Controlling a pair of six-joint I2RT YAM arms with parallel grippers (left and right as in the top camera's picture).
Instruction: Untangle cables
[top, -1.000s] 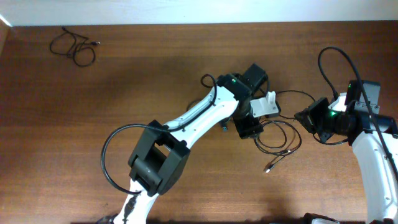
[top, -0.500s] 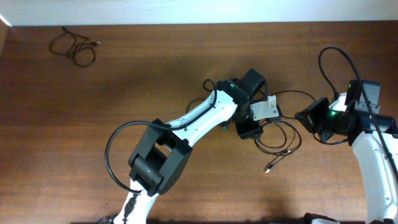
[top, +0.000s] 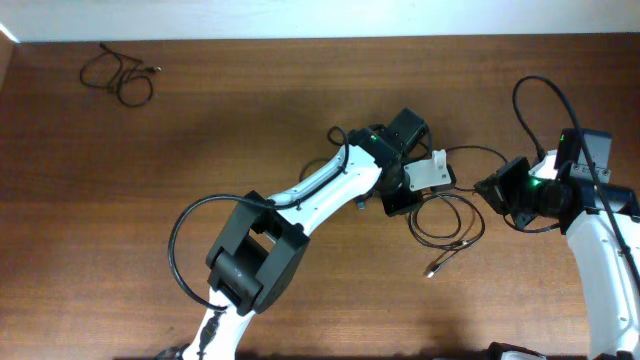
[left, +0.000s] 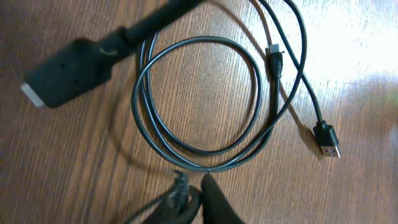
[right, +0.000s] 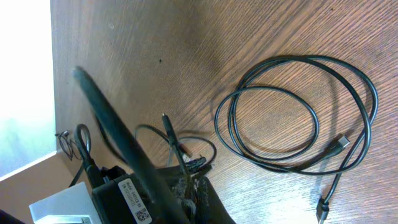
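Black cables (left: 276, 93) looped on wood, one strand pinched in left hand (left: 196, 198)

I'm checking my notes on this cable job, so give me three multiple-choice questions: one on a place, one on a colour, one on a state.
1. In the overhead view, where is the small cable bundle? A) top left corner B) bottom right C) between the grippers
2. What colour is the coiled cable? A) white B) black C) red
3. How does the coiled cable lie? A) in loose loops on the table B) lifted clear C) in a tight ball
Answers: 1 A, it sits alone there; 2 B, black against the table; 3 A, open loops rest flat.
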